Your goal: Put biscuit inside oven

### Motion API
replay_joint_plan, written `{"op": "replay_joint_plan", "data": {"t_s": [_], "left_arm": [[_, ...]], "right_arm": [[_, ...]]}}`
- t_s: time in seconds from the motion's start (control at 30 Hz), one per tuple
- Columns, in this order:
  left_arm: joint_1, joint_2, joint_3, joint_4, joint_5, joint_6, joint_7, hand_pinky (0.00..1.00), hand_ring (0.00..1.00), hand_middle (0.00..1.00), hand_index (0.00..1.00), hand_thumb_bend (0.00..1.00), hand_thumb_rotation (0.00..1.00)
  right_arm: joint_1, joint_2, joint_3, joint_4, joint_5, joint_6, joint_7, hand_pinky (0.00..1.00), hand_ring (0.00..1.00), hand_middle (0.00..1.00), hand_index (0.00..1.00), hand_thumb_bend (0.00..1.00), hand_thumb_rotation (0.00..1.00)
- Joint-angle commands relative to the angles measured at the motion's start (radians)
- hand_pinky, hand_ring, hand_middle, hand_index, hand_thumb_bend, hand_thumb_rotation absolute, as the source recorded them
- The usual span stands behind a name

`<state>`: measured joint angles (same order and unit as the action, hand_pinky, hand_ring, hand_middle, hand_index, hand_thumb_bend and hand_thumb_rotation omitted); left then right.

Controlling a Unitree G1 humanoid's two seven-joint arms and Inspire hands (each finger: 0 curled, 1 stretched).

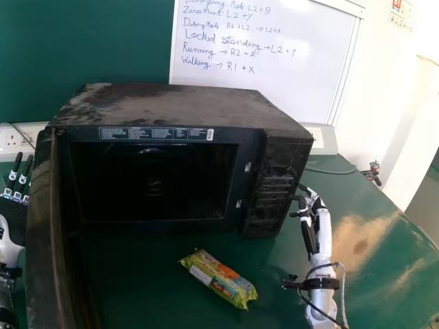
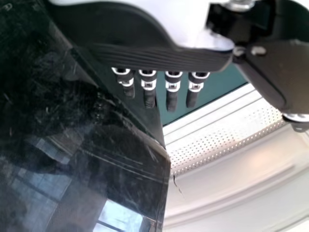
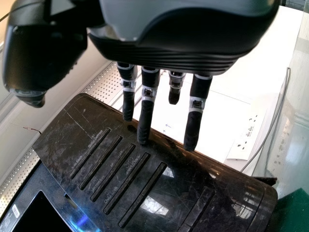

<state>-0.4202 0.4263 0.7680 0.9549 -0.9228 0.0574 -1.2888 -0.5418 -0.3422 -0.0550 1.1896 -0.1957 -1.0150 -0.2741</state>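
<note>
Since the oven is to receive it, the biscuit packet (image 1: 219,279) sits handily: flat on the counter (image 1: 384,274), just in front of the oven (image 1: 178,103), well short of being inside. Lies aslant, its right end nearer the robot, which probably suits a grasp from the right. Soft wrapper, by the look of it; a hard squeeze could crush what is within.

Next outward, the cavity (image 1: 154,181) faces the packet. Its floor appears a little above the counter, so a lift over the lip seems called for, not a push. Door (image 1: 42,226) stands wide open on the left, leaving the mouth free for an entry from the front; if bumped, it might swing across the route.

2 robot hands noted, neither holding anything. Right robot hand (image 1: 309,226) is beside the control panel (image 1: 274,192), fingers straight and spread a little apart, thumb off to the side. Ready to grasp, I judge, but placed at the oven's flank; it would have to come back and inward to reach the packet. Left robot hand (image 1: 14,216) is on the outer side of the door, fingers straight with small gaps between them; well placed to steady the door, poorly placed for the packet, as the door stands between.

Judged stage: oven ready, pick-up to be done.
</note>
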Motion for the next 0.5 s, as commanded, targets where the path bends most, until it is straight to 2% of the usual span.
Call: {"op": "replay_joint_plan", "data": {"t_s": [0.0,0.17,0.27,0.4,0.43,0.47], "left_arm": [[0.046,-0.048,0.012,0.062,0.003,0.015,-0.009,0.0,0.0,0.79,1.0,0.09,0.71],[0.05,-0.055,0.012,0.049,0.006,0.002,0.012,0.0,0.06,0.77,1.0,0.1,0.72],[0.049,-0.055,0.011,0.051,0.006,-0.002,0.008,0.0,0.01,0.78,1.0,0.09,0.76],[0.05,-0.055,0.009,0.046,0.004,0.009,0.011,0.0,0.08,0.77,1.0,0.11,0.72],[0.05,-0.055,0.009,0.046,0.003,0.015,0.011,0.0,0.08,0.76,1.0,0.11,0.72],[0.05,-0.053,0.009,0.049,0.002,0.022,0.005,0.0,0.04,0.76,1.0,0.1,0.72]], "right_arm": [[0.065,0.056,0.005,0.034,0.005,0.0,0.011,0.46,0.53,0.67,0.83,0.88,0.79],[0.064,0.055,0.008,0.033,0.0,0.001,0.005,0.46,0.53,0.67,0.83,0.86,0.79],[0.065,0.056,0.008,0.032,0.0,0.004,0.005,0.47,0.53,0.68,0.83,0.87,0.79],[0.065,0.059,0.001,0.034,0.015,0.003,0.022,0.47,0.54,0.68,0.83,0.87,0.78],[0.065,0.059,0.0,0.034,0.016,0.002,0.022,0.47,0.54,0.68,0.83,0.87,0.78],[0.065,0.059,0.001,0.034,0.013,0.002,0.02,0.47,0.54,0.68,0.84,0.87,0.78]]}}
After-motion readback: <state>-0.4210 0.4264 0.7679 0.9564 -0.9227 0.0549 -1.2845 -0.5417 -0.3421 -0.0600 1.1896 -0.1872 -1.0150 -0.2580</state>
